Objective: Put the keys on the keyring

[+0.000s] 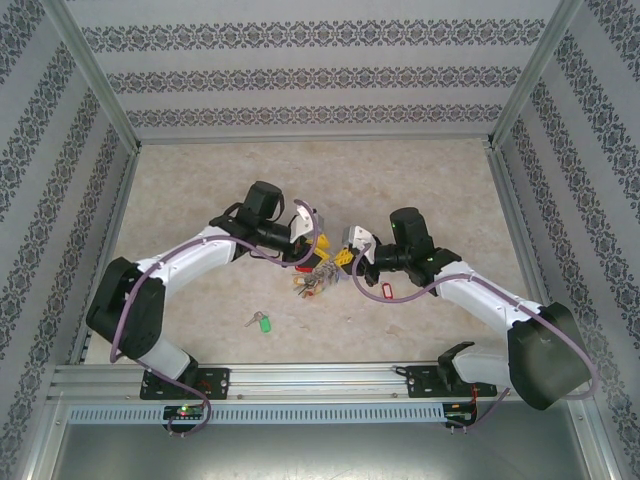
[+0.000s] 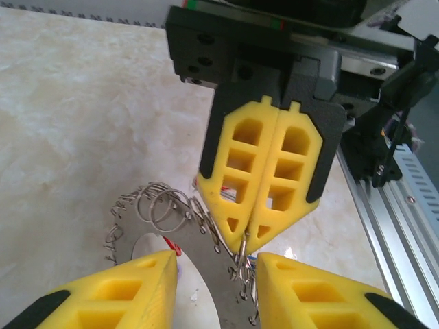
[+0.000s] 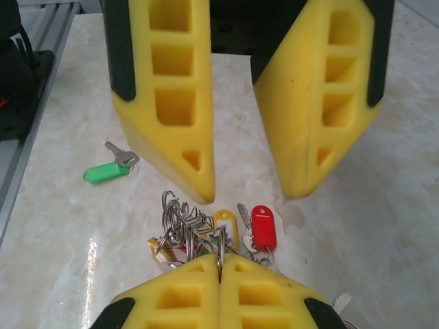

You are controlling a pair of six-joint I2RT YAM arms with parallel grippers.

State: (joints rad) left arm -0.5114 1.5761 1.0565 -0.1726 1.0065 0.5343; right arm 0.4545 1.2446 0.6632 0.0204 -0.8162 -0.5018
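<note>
The keyring (image 1: 315, 280) hangs in the air between both grippers, a grey metal plate (image 2: 199, 250) fringed with wire rings and tagged keys (image 3: 182, 223). My left gripper (image 2: 216, 264) is open, its yellow fingers straddling the plate without pressing on it. My right gripper (image 3: 219, 260) is shut on a small wire ring at the keyring's edge, and its closed tips (image 2: 245, 236) face the left fingers. The red-tagged key (image 3: 263, 226) lies on the table beside the cluster, under the right gripper (image 1: 345, 258). Off by itself, the green-tagged key (image 1: 262, 321) lies nearer the left arm (image 3: 106, 171).
An aluminium rail (image 1: 300, 380) runs along the near edge, close to the right arm's base (image 2: 405, 205). Patterned walls enclose the marbled tabletop (image 1: 420, 180). A yellow tag (image 3: 224, 221) belongs to the keyring's cluster.
</note>
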